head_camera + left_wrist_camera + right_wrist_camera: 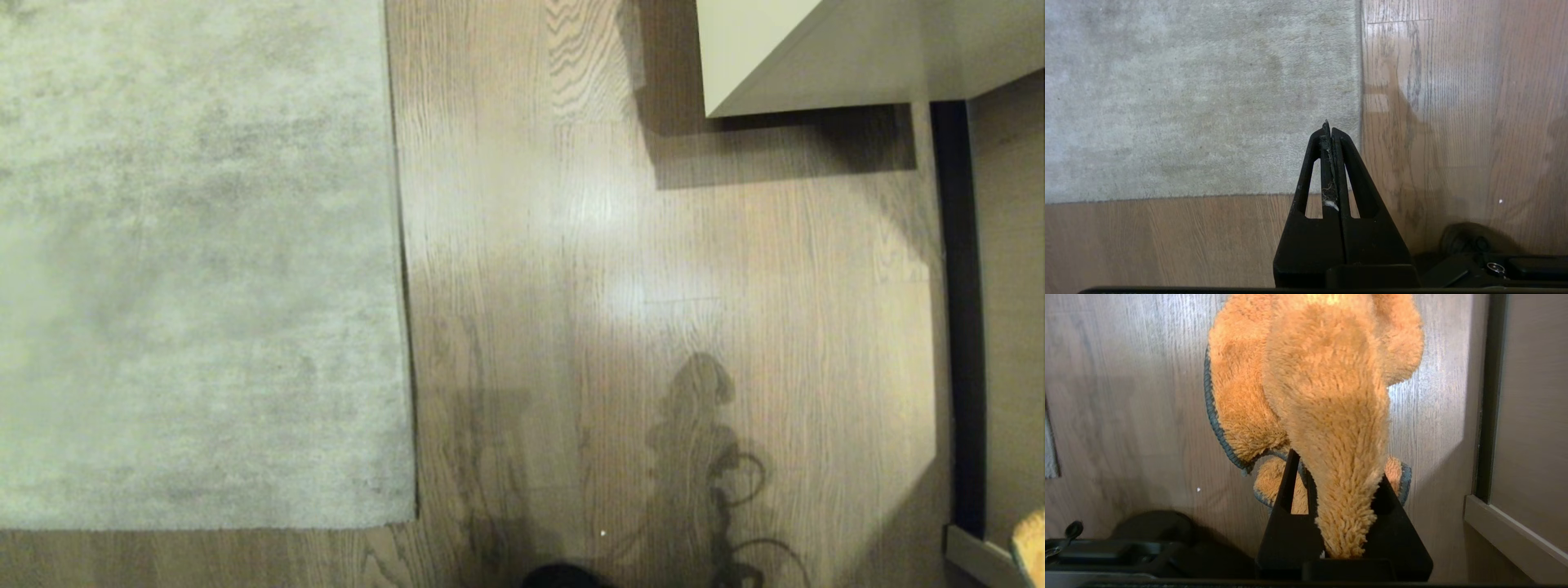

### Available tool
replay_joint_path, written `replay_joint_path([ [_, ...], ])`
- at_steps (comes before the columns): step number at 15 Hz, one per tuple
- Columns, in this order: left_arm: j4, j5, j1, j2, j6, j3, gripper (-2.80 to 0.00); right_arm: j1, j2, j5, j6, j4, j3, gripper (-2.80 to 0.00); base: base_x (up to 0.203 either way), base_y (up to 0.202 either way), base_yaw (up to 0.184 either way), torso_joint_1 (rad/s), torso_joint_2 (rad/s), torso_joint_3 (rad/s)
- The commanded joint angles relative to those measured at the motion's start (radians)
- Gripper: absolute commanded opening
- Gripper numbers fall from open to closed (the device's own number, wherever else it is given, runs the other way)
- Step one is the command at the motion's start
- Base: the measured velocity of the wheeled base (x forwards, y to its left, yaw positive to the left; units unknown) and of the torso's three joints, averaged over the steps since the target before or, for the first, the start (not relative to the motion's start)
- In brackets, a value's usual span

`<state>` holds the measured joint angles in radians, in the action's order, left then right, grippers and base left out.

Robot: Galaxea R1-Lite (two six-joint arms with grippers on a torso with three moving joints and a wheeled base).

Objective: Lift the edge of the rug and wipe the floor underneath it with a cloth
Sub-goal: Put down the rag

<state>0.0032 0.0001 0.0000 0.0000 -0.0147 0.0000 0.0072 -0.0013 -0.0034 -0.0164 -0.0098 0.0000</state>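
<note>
While fuzzy cloth (1327, 396) hangs pinched, mottled rug edge (400, 269) lies flat.

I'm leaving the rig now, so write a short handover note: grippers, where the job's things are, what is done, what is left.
Left gripper: shut, empty, held above the square corner of the pale grey-beige short-pile rug; it is not touching the rug.
Right gripper: shut on the fuzzy orange-tan cloth, which hangs in front of it over the light brown wood-plank floor.
Rug edge: lying flat on the floor, straight, not lifted.
Done: cloth is in hand.
Left: grasp and lift the rug edge with the left gripper, wipe the floor beneath with the cloth, then lower the rug.
</note>
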Motion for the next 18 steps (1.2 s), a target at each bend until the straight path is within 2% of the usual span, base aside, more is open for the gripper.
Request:
replay_joint_path([
  [1,0.0,0.0,0.0,0.002,-0.001,0.0,-2.8,0.0,0.001,0.0,0.0,-0.001,0.0,-2.8,0.0,0.0,0.0,0.0,0.0,0.0],
  [10,0.0,0.0,0.0,0.002,-0.001,0.0,-2.8,0.0,0.001,0.001,0.001,-0.002,0.0,-2.8,0.0,0.0,0.0,0.0,0.0,0.0],
  [12,0.0,0.0,0.0,0.002,-0.001,0.0,-2.8,0.0,0.001,0.004,-0.05,-0.003,0.0,-2.8,0.0,0.0,0.0,0.0,0.0,0.0],
  [14,0.0,0.0,0.0,0.002,-0.001,0.0,-2.8,0.0,0.001,0.005,-0.047,-0.002,0.0,-2.8,0.0,0.0,0.0,0.0,0.0,0.0],
  [16,0.0,0.0,0.0,0.002,-0.001,0.0,-2.8,0.0,0.004,0.012,-0.05,0.017,-0.007,-2.8,0.0,0.0,0.0,0.0,0.0,0.0],
  [18,0.0,0.0,0.0,0.002,-0.001,0.0,-2.8,0.0,0.015,0.015,-0.049,0.111,-0.057,-2.8,0.0,0.0,0.0,0.0,0.0,0.0],
])
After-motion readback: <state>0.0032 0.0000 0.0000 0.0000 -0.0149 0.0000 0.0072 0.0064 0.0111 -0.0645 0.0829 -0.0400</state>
